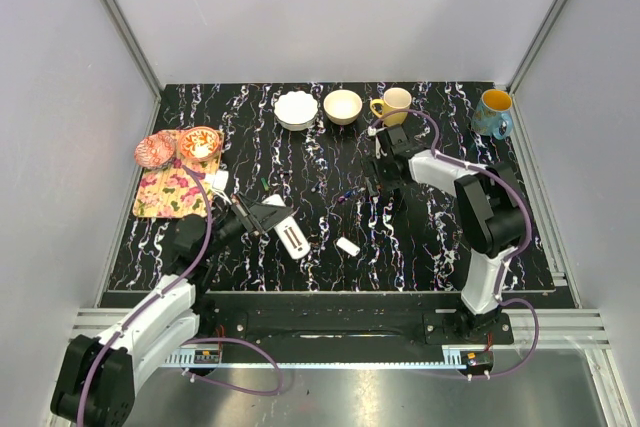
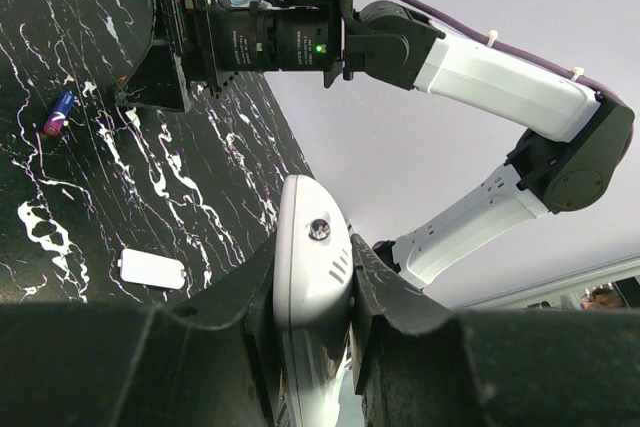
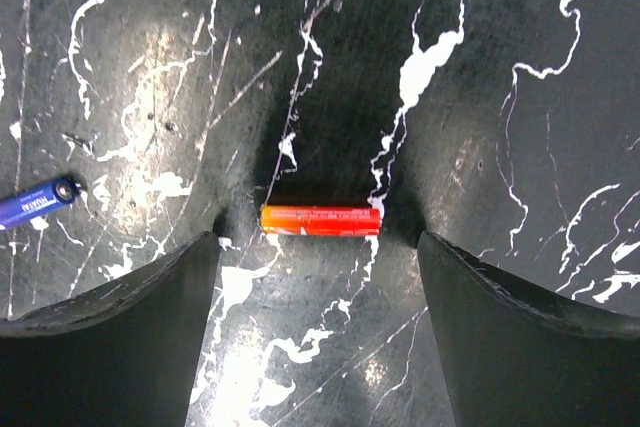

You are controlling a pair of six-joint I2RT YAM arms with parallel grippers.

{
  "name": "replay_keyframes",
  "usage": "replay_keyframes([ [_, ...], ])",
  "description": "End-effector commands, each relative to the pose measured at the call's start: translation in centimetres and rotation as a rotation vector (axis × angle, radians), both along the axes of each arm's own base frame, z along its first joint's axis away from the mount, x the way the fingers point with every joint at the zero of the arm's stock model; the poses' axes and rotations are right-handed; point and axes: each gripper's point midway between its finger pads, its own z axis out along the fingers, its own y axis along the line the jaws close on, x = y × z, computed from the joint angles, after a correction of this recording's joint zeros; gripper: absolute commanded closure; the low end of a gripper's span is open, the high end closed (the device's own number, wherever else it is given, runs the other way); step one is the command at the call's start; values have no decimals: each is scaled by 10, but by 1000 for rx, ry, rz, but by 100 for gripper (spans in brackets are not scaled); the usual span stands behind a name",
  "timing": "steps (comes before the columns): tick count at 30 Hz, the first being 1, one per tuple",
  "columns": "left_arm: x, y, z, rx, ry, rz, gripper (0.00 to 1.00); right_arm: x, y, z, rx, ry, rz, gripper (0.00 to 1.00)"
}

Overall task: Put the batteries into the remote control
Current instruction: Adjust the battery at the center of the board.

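The remote control (image 2: 310, 287) sits low and centre in the left wrist view, and the left gripper (image 2: 312, 252) has it, jaws clamped tight on its slim white body. In the middle of the right wrist view, an orange battery (image 3: 320, 219) lies flat on the black marbled table (image 3: 500, 67). The right gripper (image 3: 318, 252) hangs over it, jaws spread wide to either side, gripping nothing. A blue battery (image 3: 35, 202) lies at the left edge. The white cover (image 2: 152, 269) rests at the lower left of the left wrist view.
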Motion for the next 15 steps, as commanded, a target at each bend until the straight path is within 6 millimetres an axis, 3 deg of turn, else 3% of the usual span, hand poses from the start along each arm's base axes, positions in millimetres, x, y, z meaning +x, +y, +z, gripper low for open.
replay_keyframes([
  [1, 1, -1, 24, -27, -102, -3, 100, 21, 7, 14, -4, -57, 3, 16],
  [8, -1, -2, 22, -20, -102, -13, 100, 27, 10, 11, -5, -43, -4, 25],
  [15, 0, -1, 22, -19, -101, -8, 100, 21, 10, 5, -8, -11, 6, 25],
])
